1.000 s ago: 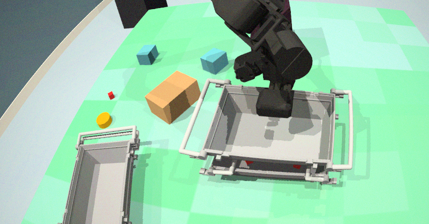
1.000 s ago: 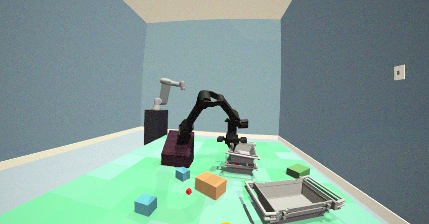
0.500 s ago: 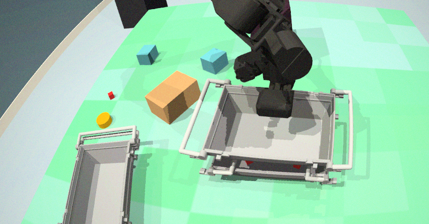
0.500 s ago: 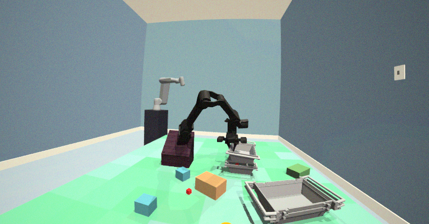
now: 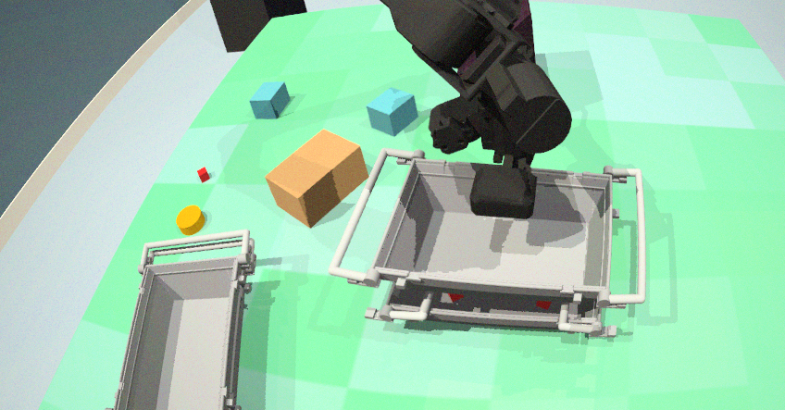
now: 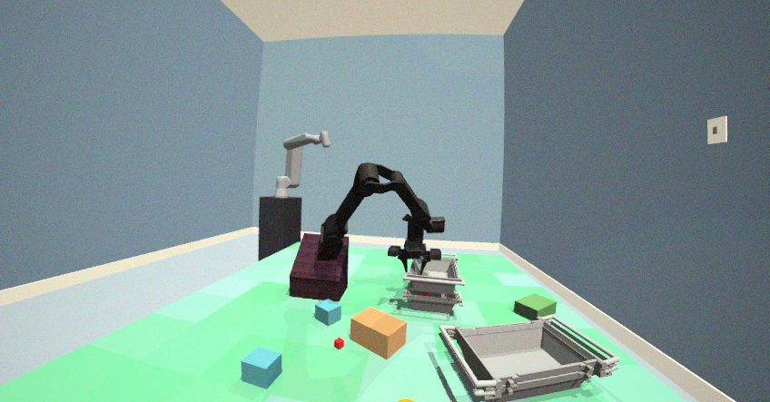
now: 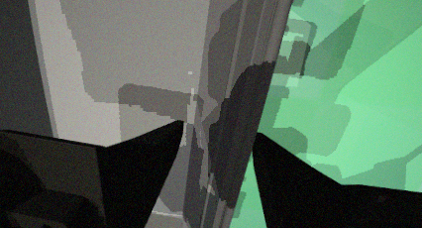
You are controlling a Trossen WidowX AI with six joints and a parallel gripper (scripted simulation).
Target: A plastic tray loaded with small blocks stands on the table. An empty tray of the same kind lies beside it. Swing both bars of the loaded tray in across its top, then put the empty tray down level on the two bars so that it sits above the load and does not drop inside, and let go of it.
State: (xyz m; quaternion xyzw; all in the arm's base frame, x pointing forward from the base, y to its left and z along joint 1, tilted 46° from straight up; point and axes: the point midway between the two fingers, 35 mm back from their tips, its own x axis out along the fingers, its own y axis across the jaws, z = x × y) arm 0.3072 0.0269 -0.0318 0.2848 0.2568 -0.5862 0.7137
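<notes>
The loaded tray (image 5: 495,315) (image 6: 432,306) stands on the table with small red blocks partly visible inside. Its two wire bars show swung in over its top, one by its left bar end (image 5: 407,315) and one by its right bar end (image 5: 564,316). The empty tray (image 5: 467,246) (image 6: 439,289) (image 7: 149,40) sits above the load, looks level and is not dropped inside; its own bars are swung outward. My gripper (image 6: 413,269) (image 7: 218,133) is open, its fingers still on either side of the empty tray's long wall, with gaps visible in the wrist view. The far bar contacts are hidden.
Another tray (image 5: 193,279) (image 6: 508,338) stands apart. An orange box (image 5: 314,175) (image 6: 378,333) is beside the stack's left end. Two blue blocks, a tiny red cube (image 5: 203,175), a yellow disc (image 5: 190,219) and a green block (image 6: 535,306) lie around.
</notes>
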